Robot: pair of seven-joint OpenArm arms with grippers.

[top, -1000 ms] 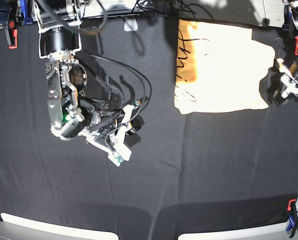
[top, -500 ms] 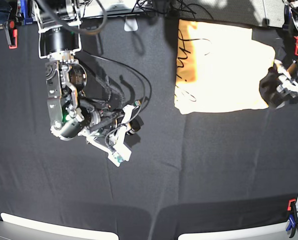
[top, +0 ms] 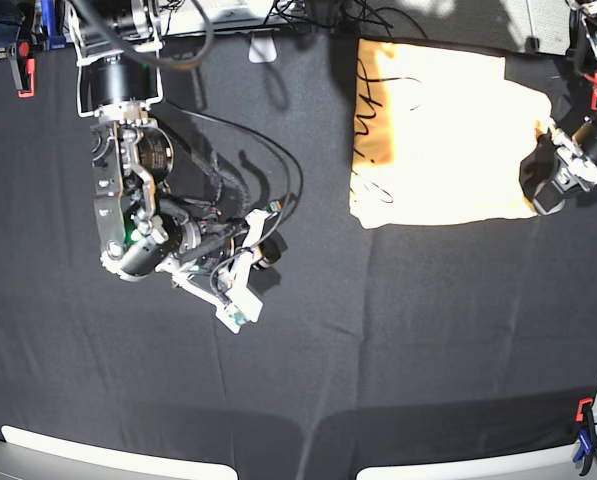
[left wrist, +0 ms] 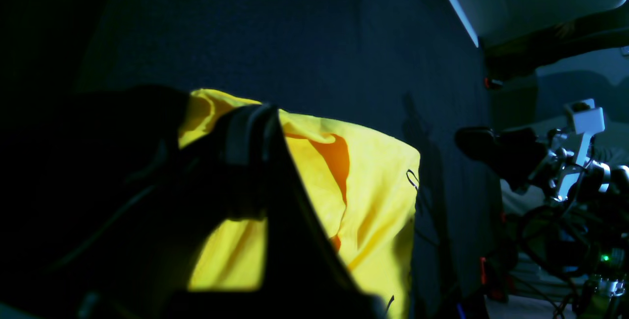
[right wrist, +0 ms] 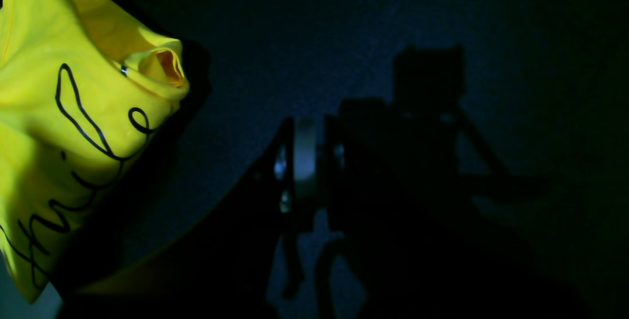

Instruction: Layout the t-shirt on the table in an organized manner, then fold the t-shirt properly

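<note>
T-shirt [top: 448, 140] is what we look at first: it lies at the far side of the table [top: 398, 330], toward the side of our left arm, as a compact pale yellow-orange block with quite straight edges. We see the thin dark scribble marks [top: 373, 100] along the edge that faces the middle of the table. From its small rectangular shape we judge that the laying out is already done and that some folds are made; if one more fold is needed, we cannot say for sure. In the wrist views the cloth looks a little puffy and raised at its border, so some smoothing may be left.

Our left gripper [top: 558, 180] stands at the outer edge of the shirt. In the left wrist view one dark finger [left wrist: 255, 161] lies in front of the yellow cloth, but the picture is too dark, so we cannot tell if the jaws are apart or if they pinch the fabric.

Our right gripper [top: 240, 285] hangs over bare black cloth, well apart from the shirt, and carries nothing. In the right wrist view its fingers appear drawn close together, with only a thin gap.

Red and blue clamps [top: 23, 65] hold the black cloth at the table's corners.
</note>
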